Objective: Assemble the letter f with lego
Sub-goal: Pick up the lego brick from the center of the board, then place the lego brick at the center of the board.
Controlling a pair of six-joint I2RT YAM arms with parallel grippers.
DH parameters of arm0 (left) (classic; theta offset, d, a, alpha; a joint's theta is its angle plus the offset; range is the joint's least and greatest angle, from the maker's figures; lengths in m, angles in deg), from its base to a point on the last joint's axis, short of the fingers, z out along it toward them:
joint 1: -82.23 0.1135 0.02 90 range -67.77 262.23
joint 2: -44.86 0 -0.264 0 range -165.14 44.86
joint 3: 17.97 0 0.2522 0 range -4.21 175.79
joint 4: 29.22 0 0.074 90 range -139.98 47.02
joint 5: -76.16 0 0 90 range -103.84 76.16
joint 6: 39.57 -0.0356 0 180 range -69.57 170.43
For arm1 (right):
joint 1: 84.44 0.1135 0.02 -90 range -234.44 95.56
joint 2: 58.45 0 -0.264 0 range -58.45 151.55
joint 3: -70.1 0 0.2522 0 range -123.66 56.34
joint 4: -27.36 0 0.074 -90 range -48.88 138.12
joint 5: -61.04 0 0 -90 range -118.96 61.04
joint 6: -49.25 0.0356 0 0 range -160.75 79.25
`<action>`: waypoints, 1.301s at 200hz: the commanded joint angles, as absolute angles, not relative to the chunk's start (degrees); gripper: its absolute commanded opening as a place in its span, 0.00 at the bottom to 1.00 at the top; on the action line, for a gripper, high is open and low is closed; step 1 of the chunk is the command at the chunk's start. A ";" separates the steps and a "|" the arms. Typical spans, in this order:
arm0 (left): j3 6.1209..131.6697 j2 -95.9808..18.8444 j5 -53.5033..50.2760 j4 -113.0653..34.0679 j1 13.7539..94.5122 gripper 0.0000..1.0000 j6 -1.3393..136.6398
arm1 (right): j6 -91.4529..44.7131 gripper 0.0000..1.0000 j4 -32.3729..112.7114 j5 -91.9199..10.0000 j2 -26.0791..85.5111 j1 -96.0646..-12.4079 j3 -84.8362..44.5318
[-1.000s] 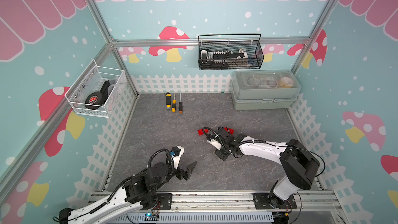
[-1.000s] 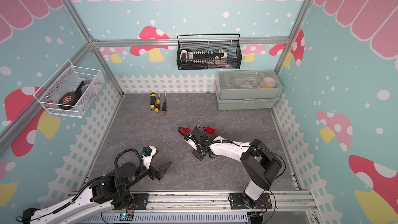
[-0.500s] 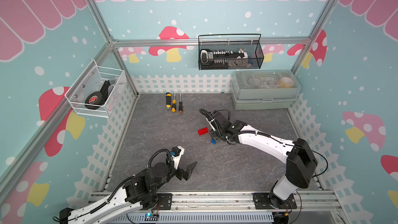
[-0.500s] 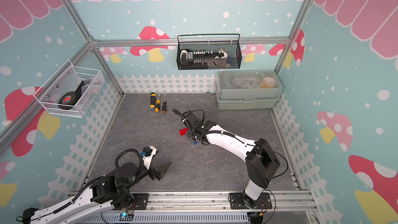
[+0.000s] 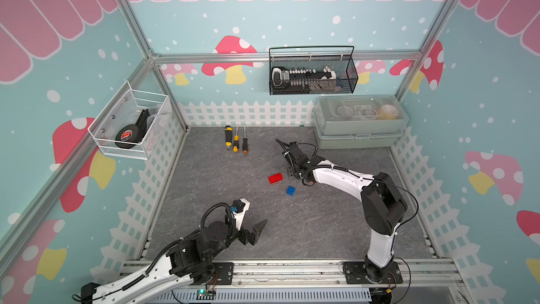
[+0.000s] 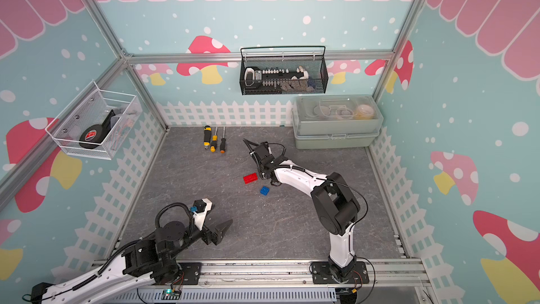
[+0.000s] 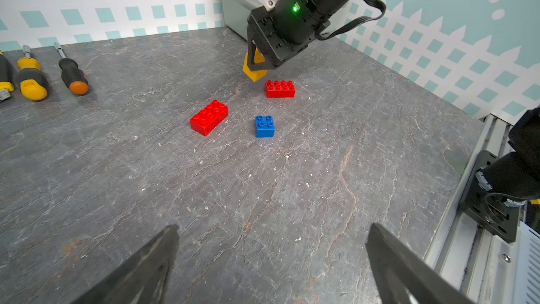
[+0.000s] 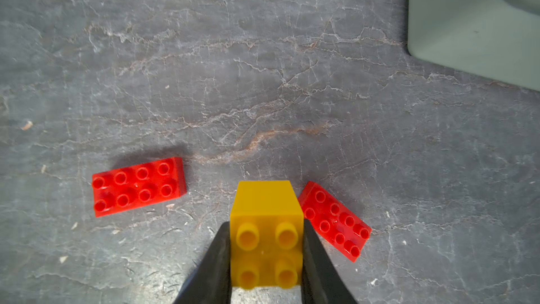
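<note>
- My right gripper [image 8: 266,226] is clamped on the yellow brick [image 8: 264,200], with one finger on each side. The brick is tilted, with its studs toward the wrist camera.
- In the left wrist view the yellow brick hangs low over the table [image 7: 263,200], just beside a red brick [image 7: 280,89]. I cannot tell whether its corner touches the surface.
- The other red brick [image 7: 209,117] and the blue brick [image 7: 264,126] lie flat with studs up, near each other but not touching.
- My left gripper [image 7: 274,229] sits at the near edge of the table, jaws spread wide and holding nothing.
- Two screwdrivers [image 5: 235,141] and a utility knife lie by the back fence, well apart from the bricks.
- A grey box [image 5: 359,134] sits in the back corner.
</note>
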State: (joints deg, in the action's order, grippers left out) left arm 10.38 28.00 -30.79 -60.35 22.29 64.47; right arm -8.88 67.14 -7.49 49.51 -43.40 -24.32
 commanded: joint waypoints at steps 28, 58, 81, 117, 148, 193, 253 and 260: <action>9.53 29.68 -30.23 -60.47 21.95 0.99 63.00 | 0.46 0.12 67.09 -7.27 51.83 -43.28 -25.54; 9.34 30.32 -29.84 -60.49 22.01 0.99 62.91 | 2.68 0.08 67.23 -7.41 53.48 -43.31 -26.37; 9.34 30.20 -29.84 -60.48 21.95 0.99 62.91 | 3.10 0.03 69.27 -7.89 55.58 -43.40 -28.66; 9.41 30.01 -29.80 -60.38 21.94 0.99 62.91 | 3.20 0.00 74.82 -9.60 58.90 -44.04 -33.64; 9.39 29.89 -29.67 -60.30 22.01 0.99 62.91 | 3.59 0.00 75.84 -10.62 59.78 -44.36 -34.17; 9.41 29.57 -29.40 -60.11 21.99 0.99 62.82 | 3.21 0.00 78.29 -13.24 62.15 -44.80 -35.98; 9.41 29.37 -29.16 -60.09 21.94 0.99 62.82 | 3.10 0.00 79.26 -14.03 63.25 -45.05 -36.63; 9.42 29.31 -29.18 -60.10 21.94 0.99 62.82 | 3.19 0.00 79.25 -13.98 63.22 -45.00 -36.65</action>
